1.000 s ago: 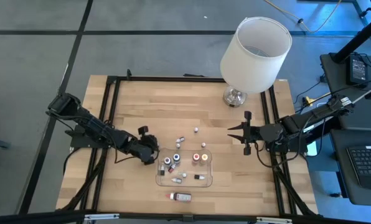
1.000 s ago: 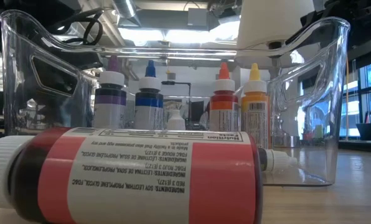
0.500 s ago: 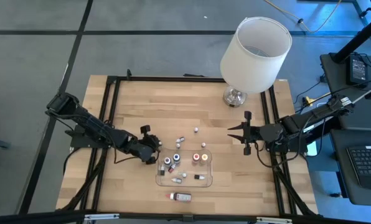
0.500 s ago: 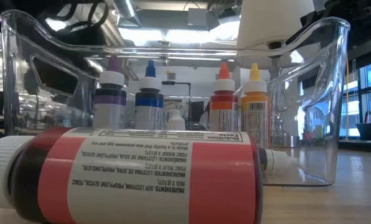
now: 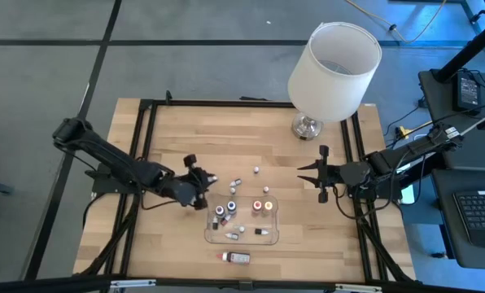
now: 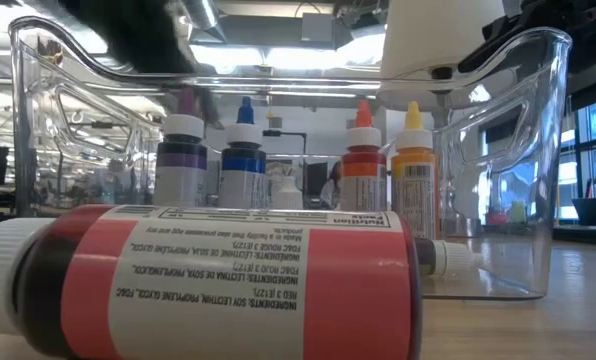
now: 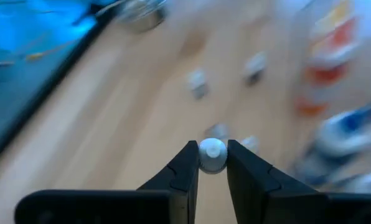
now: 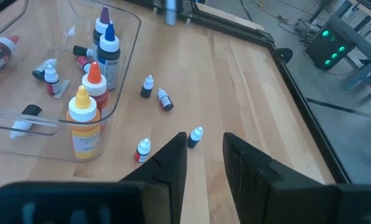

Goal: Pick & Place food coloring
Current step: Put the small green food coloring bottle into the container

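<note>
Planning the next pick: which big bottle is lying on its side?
The red-labelled bottle with the white cap, on the table outside the tray; the other four bottles stand upright inside it.

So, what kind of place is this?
Probably a robotics lab or workshop: a framed wooden table carrying two arms, a laptop beside it, and equipment with green lights behind.

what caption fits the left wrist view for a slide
Left gripper jaws shut on a white-capped food coloring bottle, lifted over the wooden table.
</note>
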{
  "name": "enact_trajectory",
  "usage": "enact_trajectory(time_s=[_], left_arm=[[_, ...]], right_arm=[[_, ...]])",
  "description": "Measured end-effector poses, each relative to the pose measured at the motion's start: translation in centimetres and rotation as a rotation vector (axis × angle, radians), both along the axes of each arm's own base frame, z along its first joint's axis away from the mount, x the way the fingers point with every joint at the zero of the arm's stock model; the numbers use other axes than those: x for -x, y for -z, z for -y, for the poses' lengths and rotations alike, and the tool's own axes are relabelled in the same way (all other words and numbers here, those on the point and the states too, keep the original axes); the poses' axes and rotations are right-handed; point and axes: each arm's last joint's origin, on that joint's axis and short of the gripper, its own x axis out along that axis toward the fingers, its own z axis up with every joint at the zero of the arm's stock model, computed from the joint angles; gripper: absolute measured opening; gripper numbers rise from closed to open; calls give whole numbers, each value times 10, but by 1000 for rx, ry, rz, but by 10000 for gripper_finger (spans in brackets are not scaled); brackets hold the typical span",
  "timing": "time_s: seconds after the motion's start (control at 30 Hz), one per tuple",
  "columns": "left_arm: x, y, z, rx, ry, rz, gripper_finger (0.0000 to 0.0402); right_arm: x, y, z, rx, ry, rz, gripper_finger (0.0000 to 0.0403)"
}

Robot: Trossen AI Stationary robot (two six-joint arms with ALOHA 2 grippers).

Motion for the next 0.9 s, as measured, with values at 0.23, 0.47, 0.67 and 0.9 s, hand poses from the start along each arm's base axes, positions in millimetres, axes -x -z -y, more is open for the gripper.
enact_trajectory(time_s=[0.23, 0.47, 0.67, 0.9], left_arm=[[-20, -23, 19, 174, 373, 175, 61], [-39, -35, 34, 160, 486, 170, 61], [-64, -25, 46, 138, 505, 34, 61], [-80, 5, 60, 175, 517, -95, 61]], right_arm=[[-1, -1, 0, -5, 0, 12, 107], [-1, -1, 0, -5, 0, 14, 107], [-1, -1, 0, -5, 0, 13, 107], [-1, -1, 0, -4, 0, 12, 107]])
